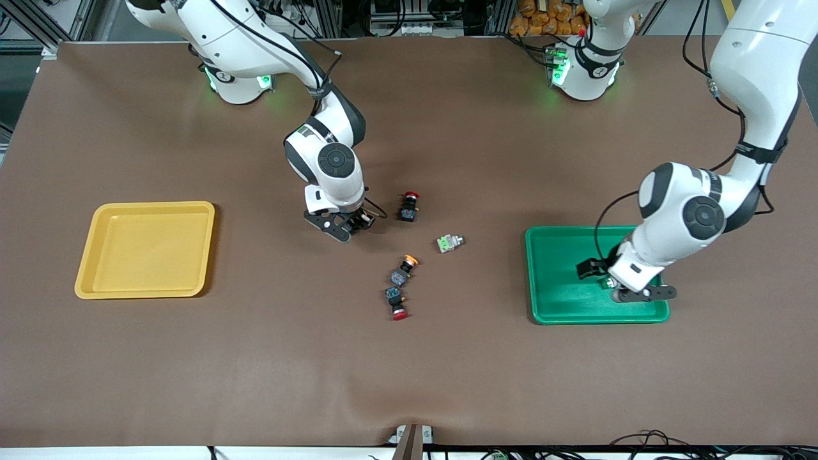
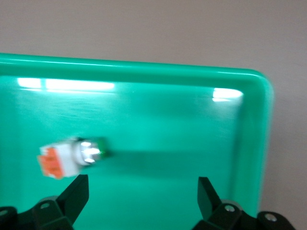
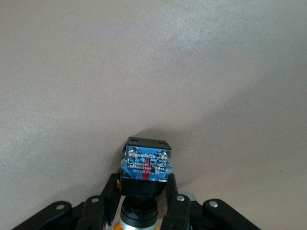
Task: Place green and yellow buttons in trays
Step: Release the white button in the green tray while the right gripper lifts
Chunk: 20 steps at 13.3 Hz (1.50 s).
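Note:
My right gripper (image 1: 348, 225) (image 3: 142, 186) is shut on a black-bodied button (image 3: 145, 165) with a yellow-orange cap, low over the table's middle. My left gripper (image 1: 617, 284) (image 2: 142, 181) is open over the green tray (image 1: 562, 281) (image 2: 144, 67). A pale silver-grey orange-ended button (image 2: 72, 158) lies in that tray beside one finger. On the table lie a silver-grey green-ended button (image 1: 449, 243) and a black button with a yellow-orange cap (image 1: 404, 269). The yellow tray (image 1: 147, 249) is empty, toward the right arm's end.
Two black switches with red caps lie on the brown table. One (image 1: 409, 206) is beside my right gripper. The other (image 1: 396, 301) is nearer the front camera than the yellow-orange capped button.

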Each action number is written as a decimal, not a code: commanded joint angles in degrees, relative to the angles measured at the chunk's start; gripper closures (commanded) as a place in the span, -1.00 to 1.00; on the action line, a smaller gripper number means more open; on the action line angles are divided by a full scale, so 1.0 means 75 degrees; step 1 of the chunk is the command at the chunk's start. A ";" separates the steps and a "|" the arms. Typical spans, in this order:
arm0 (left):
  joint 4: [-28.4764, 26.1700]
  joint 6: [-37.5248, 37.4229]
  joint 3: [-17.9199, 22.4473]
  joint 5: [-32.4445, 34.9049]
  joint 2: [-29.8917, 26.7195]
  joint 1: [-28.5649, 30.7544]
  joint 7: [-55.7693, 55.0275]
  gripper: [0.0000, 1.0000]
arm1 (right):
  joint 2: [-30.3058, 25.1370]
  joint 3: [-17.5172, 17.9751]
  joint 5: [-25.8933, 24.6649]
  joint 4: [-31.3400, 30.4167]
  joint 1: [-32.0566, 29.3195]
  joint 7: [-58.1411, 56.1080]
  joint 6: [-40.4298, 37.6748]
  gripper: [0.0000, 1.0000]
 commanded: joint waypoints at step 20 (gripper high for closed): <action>0.1316 0.0056 0.1096 0.0918 0.1447 -0.5353 -0.6836 -1.00 | -0.1464 -0.0057 0.0402 0.0573 -0.6690 -1.2506 -0.2996 1.00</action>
